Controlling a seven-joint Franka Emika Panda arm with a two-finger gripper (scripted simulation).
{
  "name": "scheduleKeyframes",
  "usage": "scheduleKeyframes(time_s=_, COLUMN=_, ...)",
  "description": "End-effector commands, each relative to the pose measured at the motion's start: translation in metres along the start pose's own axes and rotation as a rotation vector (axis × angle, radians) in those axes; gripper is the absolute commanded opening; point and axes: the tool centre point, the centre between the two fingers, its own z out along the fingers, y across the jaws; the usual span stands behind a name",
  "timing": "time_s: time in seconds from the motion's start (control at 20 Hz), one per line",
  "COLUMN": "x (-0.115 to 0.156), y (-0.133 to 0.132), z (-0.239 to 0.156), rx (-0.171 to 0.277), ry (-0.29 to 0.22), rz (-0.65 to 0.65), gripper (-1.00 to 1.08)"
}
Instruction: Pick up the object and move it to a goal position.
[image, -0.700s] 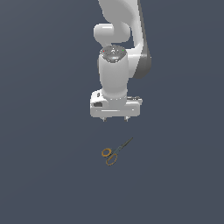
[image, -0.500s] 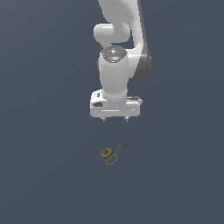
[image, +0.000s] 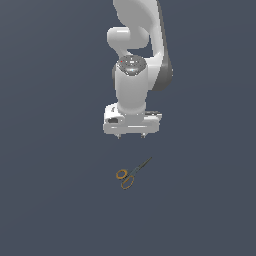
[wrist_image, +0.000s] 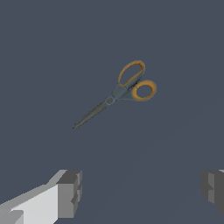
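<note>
The object, a small pair of scissors (image: 131, 175) with two orange loop handles and thin dark grey blades, lies flat on the dark floor. In the wrist view the scissors (wrist_image: 117, 92) lie closed, with nothing touching them. My gripper (image: 131, 136) hangs above them and a little farther back in the exterior view, pointing down. It is open, its two fingertips (wrist_image: 70, 193) wide apart with nothing between them. The white arm rises behind the gripper to the top of the exterior view.
The plain dark grey floor (image: 55, 190) spreads all around the scissors, with no other object in either view.
</note>
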Motion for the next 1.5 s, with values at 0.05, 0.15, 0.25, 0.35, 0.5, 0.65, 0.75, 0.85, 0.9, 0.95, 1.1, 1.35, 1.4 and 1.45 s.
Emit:
scheduleKeyframes(time_s=0.05, x=0.001, y=0.000, z=0.001, rx=0.000, ry=-0.001, rz=0.012, gripper=1.00)
scheduleKeyframes(time_s=0.15, x=0.002, y=0.000, z=0.002, rx=0.000, ry=-0.001, rz=0.027, gripper=1.00)
scheduleKeyframes(time_s=0.25, x=0.004, y=-0.001, z=0.004, rx=0.001, ry=-0.002, rz=0.047, gripper=1.00)
scheduleKeyframes(time_s=0.35, x=0.006, y=-0.001, z=0.007, rx=0.002, ry=-0.003, rz=0.073, gripper=1.00)
scheduleKeyframes(time_s=0.5, x=0.011, y=-0.002, z=0.011, rx=0.003, ry=-0.004, rz=0.121, gripper=1.00)
scheduleKeyframes(time_s=0.65, x=0.016, y=-0.003, z=0.016, rx=0.005, ry=-0.006, rz=0.180, gripper=1.00)
scheduleKeyframes(time_s=0.75, x=0.020, y=-0.004, z=0.021, rx=0.005, ry=-0.008, rz=0.227, gripper=1.00)
scheduleKeyframes(time_s=0.85, x=0.024, y=-0.004, z=0.026, rx=0.006, ry=-0.009, rz=0.279, gripper=1.00)
scheduleKeyframes(time_s=0.9, x=0.026, y=-0.005, z=0.028, rx=0.006, ry=-0.010, rz=0.306, gripper=1.00)
scheduleKeyframes(time_s=0.95, x=0.028, y=-0.005, z=0.031, rx=0.006, ry=-0.011, rz=0.333, gripper=1.00)
scheduleKeyframes(time_s=1.1, x=0.035, y=-0.007, z=0.039, rx=0.005, ry=-0.013, rz=0.414, gripper=1.00)
scheduleKeyframes(time_s=1.35, x=0.045, y=-0.010, z=0.053, rx=0.003, ry=-0.016, rz=0.547, gripper=1.00)
scheduleKeyframes(time_s=1.4, x=0.047, y=-0.010, z=0.056, rx=0.002, ry=-0.017, rz=0.574, gripper=1.00)
scheduleKeyframes(time_s=1.45, x=0.049, y=-0.011, z=0.059, rx=0.002, ry=-0.017, rz=0.600, gripper=1.00)
